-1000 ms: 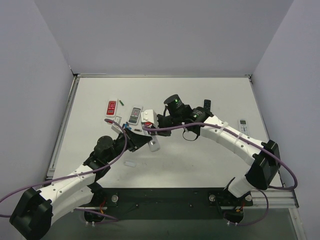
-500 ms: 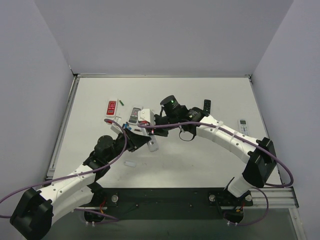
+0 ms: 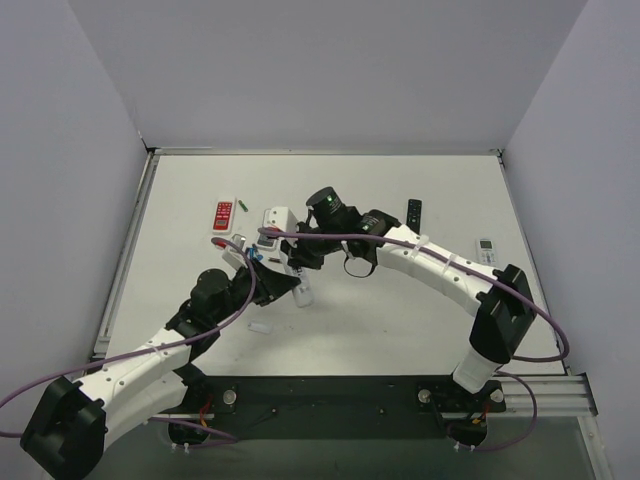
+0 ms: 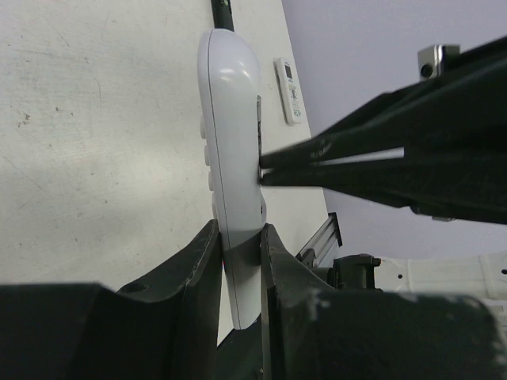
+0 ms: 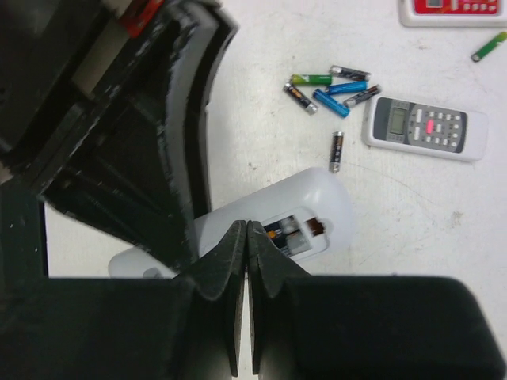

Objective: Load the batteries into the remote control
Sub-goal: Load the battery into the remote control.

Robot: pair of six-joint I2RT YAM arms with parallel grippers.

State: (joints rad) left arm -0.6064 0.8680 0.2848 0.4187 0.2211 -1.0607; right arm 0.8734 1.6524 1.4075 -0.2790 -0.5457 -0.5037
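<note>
Right wrist view: your right gripper (image 5: 246, 231) is poking pinched-together tips into the remote control's (image 5: 329, 202) recess (image 5: 307, 229), perhaps touching a cell (image 5: 279, 233); your left gripper (image 4: 238, 237) is clamping that remote.

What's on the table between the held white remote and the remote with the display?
One dark battery, apart from both the white remote and the display remote; the right wrist view shows it.

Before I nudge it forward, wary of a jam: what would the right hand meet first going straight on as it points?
The open battery recess of the remote control; the shut right hand seems at it, depth unclear.
</note>
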